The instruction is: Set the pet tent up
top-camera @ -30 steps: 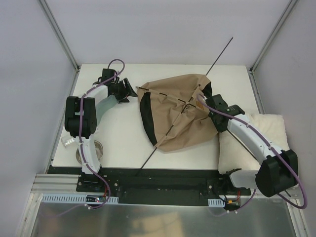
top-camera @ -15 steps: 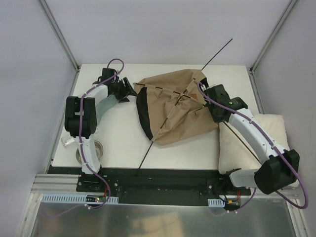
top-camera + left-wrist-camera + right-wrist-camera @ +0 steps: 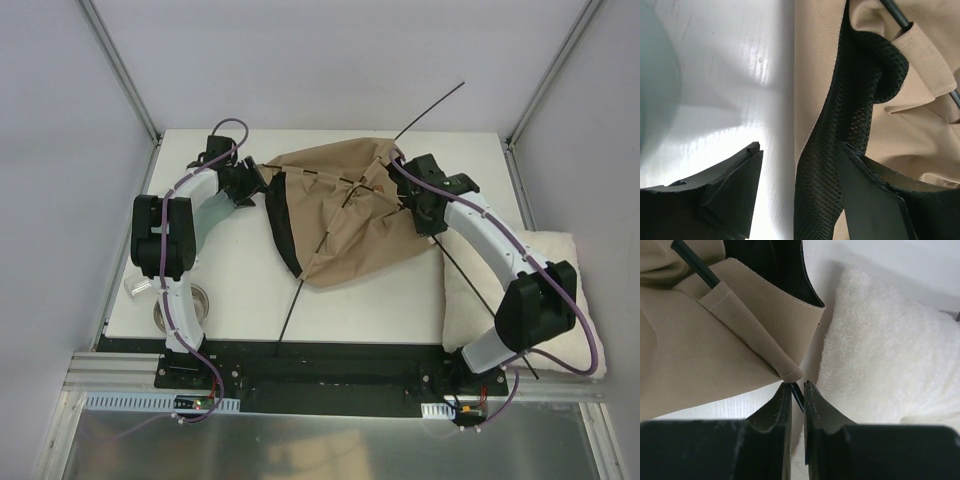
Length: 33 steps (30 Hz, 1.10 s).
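The pet tent (image 3: 350,215) lies crumpled at the middle of the table: tan fabric with a black mesh edge (image 3: 850,115) on its left side. A thin black pole (image 3: 425,110) crosses it and sticks out at the far right and the near left. My left gripper (image 3: 256,186) (image 3: 802,167) is open, with the mesh edge lying between its fingers (image 3: 735,195). My right gripper (image 3: 432,222) (image 3: 798,388) is at the tent's right corner, shut on a thin black pole (image 3: 798,396) just where it leaves a tan sleeve (image 3: 765,340).
A fluffy cream cushion (image 3: 560,285) (image 3: 890,340) lies at the right edge, under the right arm. Near the left arm's base stand a clear cup (image 3: 136,286) and a round metal dish (image 3: 200,300). Enclosure walls close in the table.
My right arm swung toward the far left with the pole, pushing the tent left and back until its mesh edge reached the left gripper. The left gripper barely moved.
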Tool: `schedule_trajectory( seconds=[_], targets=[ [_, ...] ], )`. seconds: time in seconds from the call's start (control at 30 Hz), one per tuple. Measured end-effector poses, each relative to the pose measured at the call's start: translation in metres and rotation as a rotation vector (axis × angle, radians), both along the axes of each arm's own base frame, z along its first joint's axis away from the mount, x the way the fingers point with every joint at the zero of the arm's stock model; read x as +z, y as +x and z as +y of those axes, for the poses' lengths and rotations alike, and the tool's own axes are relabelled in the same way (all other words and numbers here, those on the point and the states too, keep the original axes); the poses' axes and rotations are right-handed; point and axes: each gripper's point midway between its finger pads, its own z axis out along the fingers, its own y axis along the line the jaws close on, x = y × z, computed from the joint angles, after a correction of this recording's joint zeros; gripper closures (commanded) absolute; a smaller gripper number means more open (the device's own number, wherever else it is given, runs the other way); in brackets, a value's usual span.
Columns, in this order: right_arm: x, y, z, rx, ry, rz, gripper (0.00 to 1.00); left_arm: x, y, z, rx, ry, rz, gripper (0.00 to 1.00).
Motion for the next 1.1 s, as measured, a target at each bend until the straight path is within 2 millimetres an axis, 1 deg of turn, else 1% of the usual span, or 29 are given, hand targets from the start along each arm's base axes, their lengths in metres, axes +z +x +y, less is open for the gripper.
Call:
schedule_trajectory(
  seconds=[0.2, 0.37, 0.43, 0.53, 0.57, 0.63, 0.67, 0.7, 0.77, 0.87, 1.0, 1.1],
  targets=[
    [-0.005, 0.006, 0.008, -0.061, 0.036, 0.017, 1.00, -0.004, -0.005, 0.003, 0.008, 0.013, 0.030, 0.39],
    [-0.010, 0.008, 0.010, -0.107, 0.050, 0.039, 1.00, 0.000, -0.011, -0.010, -0.033, -0.046, 0.039, 0.37],
    [-0.012, 0.010, 0.012, -0.120, 0.049, 0.048, 1.00, -0.004, -0.017, -0.015, -0.051, -0.068, 0.050, 0.41],
    [-0.014, 0.011, 0.013, -0.138, 0.052, 0.057, 1.00, -0.013, -0.031, -0.026, -0.069, -0.104, 0.095, 0.56],
    [-0.015, 0.010, 0.013, -0.144, 0.053, 0.058, 1.00, -0.013, -0.033, -0.028, -0.069, -0.113, 0.103, 0.65],
    [-0.015, 0.010, 0.013, -0.155, 0.058, 0.058, 1.00, -0.014, -0.033, -0.033, -0.075, -0.132, 0.109, 0.80],
    [-0.015, 0.010, 0.013, -0.165, 0.063, 0.056, 1.00, -0.013, -0.032, -0.036, -0.079, -0.142, 0.105, 0.91],
    [-0.015, 0.010, 0.014, -0.175, 0.067, 0.054, 1.00, -0.011, -0.031, -0.038, -0.084, -0.151, 0.103, 1.00],
    [-0.015, 0.010, 0.014, -0.196, 0.080, 0.050, 1.00, -0.007, -0.028, -0.042, -0.095, -0.163, 0.094, 1.00],
    [-0.015, 0.011, 0.015, -0.237, 0.100, 0.040, 1.00, 0.007, -0.018, -0.049, -0.123, -0.187, 0.058, 1.00],
    [-0.013, 0.014, 0.015, -0.306, 0.145, 0.008, 1.00, 0.035, -0.006, -0.066, -0.179, -0.215, -0.012, 1.00],
    [-0.006, 0.015, 0.012, -0.367, 0.188, -0.029, 1.00, 0.050, -0.001, -0.077, -0.213, -0.221, -0.056, 1.00]
  ],
)
